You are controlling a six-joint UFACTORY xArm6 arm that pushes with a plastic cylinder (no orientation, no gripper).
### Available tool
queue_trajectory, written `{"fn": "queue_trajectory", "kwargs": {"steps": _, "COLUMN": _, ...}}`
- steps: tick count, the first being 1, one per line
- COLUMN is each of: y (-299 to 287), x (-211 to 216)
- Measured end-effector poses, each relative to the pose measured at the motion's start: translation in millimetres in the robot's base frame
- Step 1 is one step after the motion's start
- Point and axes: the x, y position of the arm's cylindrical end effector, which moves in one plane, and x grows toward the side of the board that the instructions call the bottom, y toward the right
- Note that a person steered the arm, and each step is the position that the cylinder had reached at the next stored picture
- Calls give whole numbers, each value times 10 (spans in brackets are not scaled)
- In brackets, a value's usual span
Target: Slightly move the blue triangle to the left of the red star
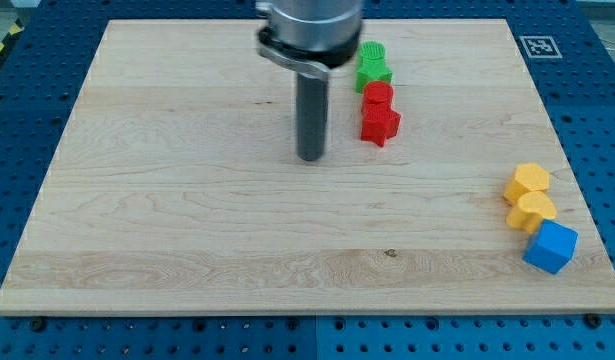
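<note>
The biggest thing is the worktop (187, 230), a pale wooden board that lies on a blue table (597, 110) full of little holes. Next comes the arm, a grey round part at the worktop's top edge with a dark rod (311, 115) pointing down from it. The end effector is only this plain rod, so it has no parts to spread or press together, and it pinches nothing. The rod's lower end, my tip (310, 158), is on the wood a bit above the middle of the worktop. It is near the red star (380, 125), to the view's left of it and not touching it. The red star is bright red with short points. A round red block (378, 95) touches its top side, and two green blocks (372, 65) sit just above that, near the top edge. By the right edge are two yellow blocks (530, 197), one touching the other. The only blue block (550, 247) is just below them, near the bottom right corner, far from my tip and the red star. It looks like a small box, and it is not a triangle. On the top right corner is a little black and white square sticker (536, 46) with a pattern and no words to read.
</note>
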Motion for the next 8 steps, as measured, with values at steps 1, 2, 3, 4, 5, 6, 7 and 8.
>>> {"fn": "queue_trajectory", "kwargs": {"steps": 1, "y": -457, "x": -309}}
{"fn": "queue_trajectory", "kwargs": {"steps": 2, "y": -827, "x": -672}}
{"fn": "queue_trajectory", "kwargs": {"steps": 3, "y": -785, "x": -950}}
{"fn": "queue_trajectory", "kwargs": {"steps": 4, "y": -543, "x": -756}}
{"fn": "queue_trajectory", "kwargs": {"steps": 5, "y": -282, "x": -469}}
{"fn": "queue_trajectory", "kwargs": {"steps": 6, "y": -192, "x": -565}}
{"fn": "queue_trajectory", "kwargs": {"steps": 7, "y": -142, "x": -838}}
{"fn": "queue_trajectory", "kwargs": {"steps": 8, "y": 119, "x": -832}}
